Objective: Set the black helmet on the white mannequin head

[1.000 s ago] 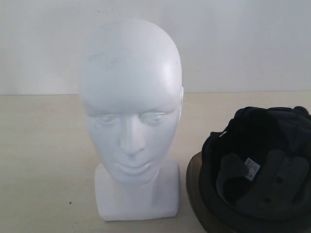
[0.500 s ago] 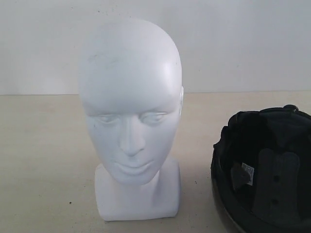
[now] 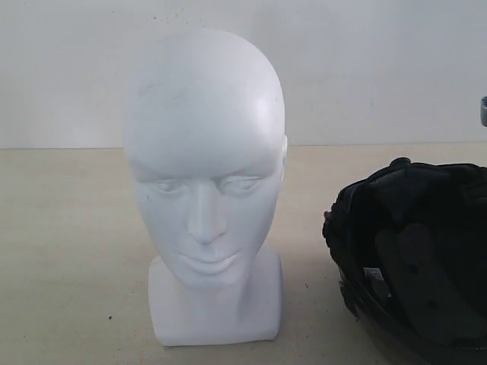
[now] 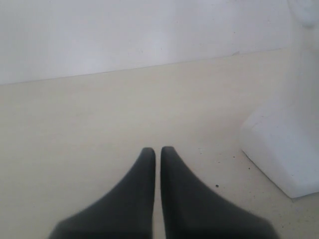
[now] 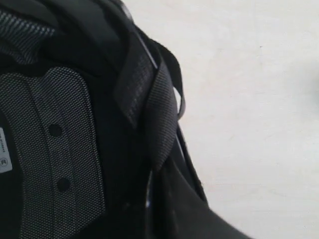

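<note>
Because the right wrist camera sits hard against the helmet [image 5: 75, 99], about half of what I get there is its inside. I see grey mesh padding [image 5: 50, 164] with two round studs, a white label [image 5: 4, 154] at the picture's edge, and a woven strap [image 5: 159, 114] folded over the rim. The right pincer itself I cannot pick out against the black. It is pressed together, and I cannot tell whether it nips any part of the helmet.

On my exterior view the helmet is the nearest thing, low in the right corner and cut off by the right and bottom edges. Its opening faces the camera, so I cannot say whether it rests on the table [image 3: 68, 228]. It is not on the head [image 3: 204, 175]. A strip of bare table lies between the two.

The head stands upright a little further back, left of the helmet. It faces me on its squarish base [image 3: 217, 312], with faint dark scuffs on the forehead.

The left pincer [image 4: 157, 149] hangs over bare table with its black fingers [image 4: 142, 174] pressed together but for a thin slit, pinching nothing. The head's base stands near it, not touching.

Farthest back, the white wall [image 3: 365, 68] meets the table's edge.
</note>
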You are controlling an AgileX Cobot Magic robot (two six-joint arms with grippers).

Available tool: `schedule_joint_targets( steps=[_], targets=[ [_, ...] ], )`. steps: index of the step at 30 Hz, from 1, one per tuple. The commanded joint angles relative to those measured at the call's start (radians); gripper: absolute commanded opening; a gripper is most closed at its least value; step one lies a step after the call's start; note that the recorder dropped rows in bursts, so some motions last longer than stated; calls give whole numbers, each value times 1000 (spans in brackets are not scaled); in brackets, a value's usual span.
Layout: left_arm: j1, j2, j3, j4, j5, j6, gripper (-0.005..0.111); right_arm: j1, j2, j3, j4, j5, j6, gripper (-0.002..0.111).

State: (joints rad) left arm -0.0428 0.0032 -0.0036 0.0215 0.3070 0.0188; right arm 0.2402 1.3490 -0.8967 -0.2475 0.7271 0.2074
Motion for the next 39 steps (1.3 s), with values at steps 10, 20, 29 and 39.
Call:
schedule_joint_targets(
  steps=[10,20,29,39],
  targets=[
    [3,-3,4,-7,0,-3,5,-2,2,-10,-1,-21,-1,11],
    [3,-3,4,-7,0,-3,5,-2,-1,-13,-1,-24,-11,51],
    [3,-3,4,-7,0,-3,5,-2,-1,-13,-85,-30,31,51],
    [3,-3,4,-7,0,-3,5,-2,-1,-20,-298,1,229,51]
  ],
)
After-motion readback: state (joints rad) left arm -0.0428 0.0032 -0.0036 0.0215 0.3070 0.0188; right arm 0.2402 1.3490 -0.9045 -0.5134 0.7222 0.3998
